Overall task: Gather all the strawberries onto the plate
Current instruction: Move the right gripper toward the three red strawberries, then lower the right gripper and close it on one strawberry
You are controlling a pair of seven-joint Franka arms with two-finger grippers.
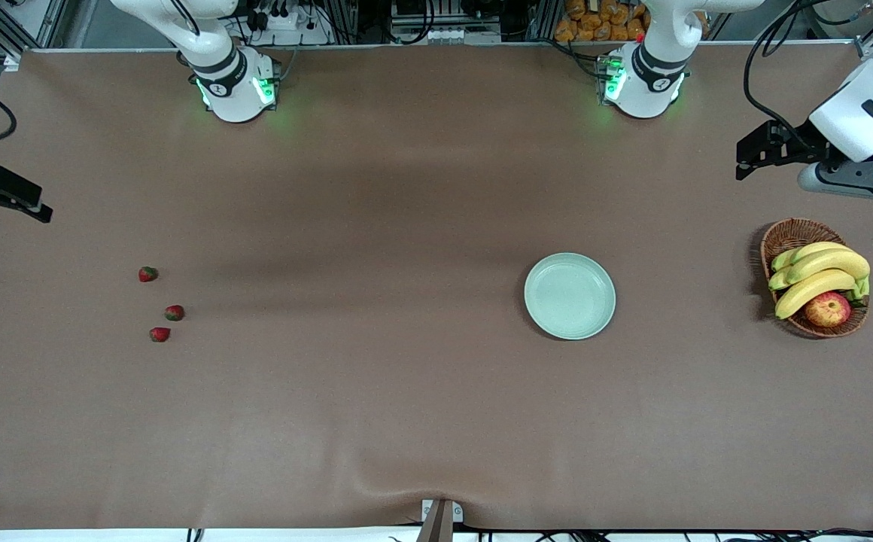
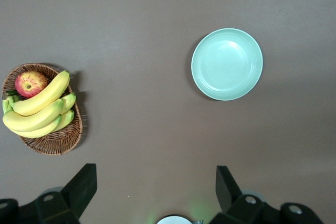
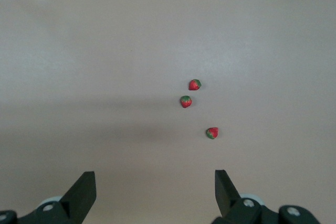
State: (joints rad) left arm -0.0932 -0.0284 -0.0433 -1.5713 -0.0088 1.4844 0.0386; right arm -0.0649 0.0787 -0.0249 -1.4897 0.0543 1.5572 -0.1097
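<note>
Your left pincer [image 2: 152, 192] hangs wide above the worktop [image 1: 406, 226] near the plate [image 1: 570, 296]; your right pincer [image 3: 155, 192], wide too, overlooks three strawberries [image 1: 159, 305].

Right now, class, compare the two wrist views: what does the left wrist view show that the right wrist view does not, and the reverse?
Only the left wrist view shows the plate, with nothing on it, and the wicker basket holding bananas and an apple. Only the right wrist view shows the three strawberries, lying loose on the table. Both share the bare brown table and an open gripper hanging above it: the left gripper in one, the right gripper in the other, neither holding anything.
</note>
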